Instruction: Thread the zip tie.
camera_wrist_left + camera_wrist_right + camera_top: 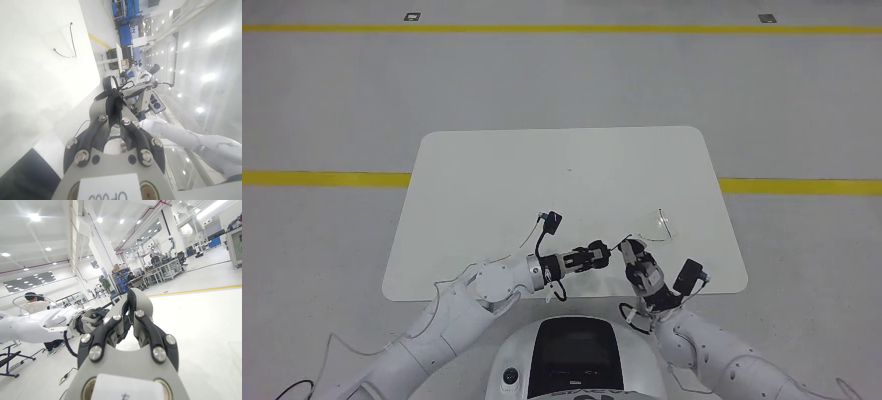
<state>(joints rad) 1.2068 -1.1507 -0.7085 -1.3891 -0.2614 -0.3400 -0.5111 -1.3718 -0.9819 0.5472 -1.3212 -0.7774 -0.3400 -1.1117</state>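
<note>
My left gripper (608, 251) hangs over the table's (492, 200) front edge, clenched apparently on one end of the zip tie (129, 313). The strap's long axis runs rightward into my right gripper (631, 252), just beside it and pinched on the strap.

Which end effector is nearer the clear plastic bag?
The right end effector, shut on a thin black zip tie; the left end effector lies on its far side from the clear plastic bag.
</note>
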